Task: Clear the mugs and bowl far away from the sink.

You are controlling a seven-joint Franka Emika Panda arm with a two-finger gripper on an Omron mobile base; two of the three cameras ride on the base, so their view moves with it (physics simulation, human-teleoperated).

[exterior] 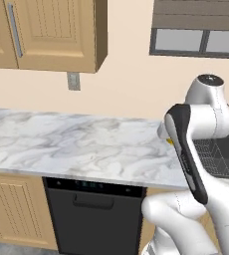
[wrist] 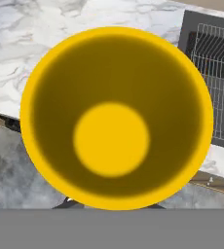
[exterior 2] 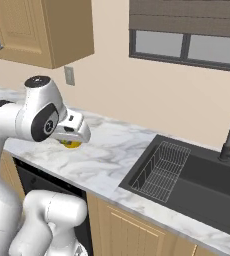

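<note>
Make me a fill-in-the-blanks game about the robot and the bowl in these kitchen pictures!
1. The bowl under the robot's hand is plain ____.
2. Inside the dark sink lies a wire ____.
3. The countertop has a grey-and-white ____ pattern.
4. The black appliance under the countertop is a ____.

Missing words: yellow; rack; marble; dishwasher

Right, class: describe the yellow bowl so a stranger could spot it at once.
Find the marble counter left of the dark sink. Under the gripper sits the yellow bowl, plain and open-topped; its bright yellow stands out against the grey-white marble.
</note>
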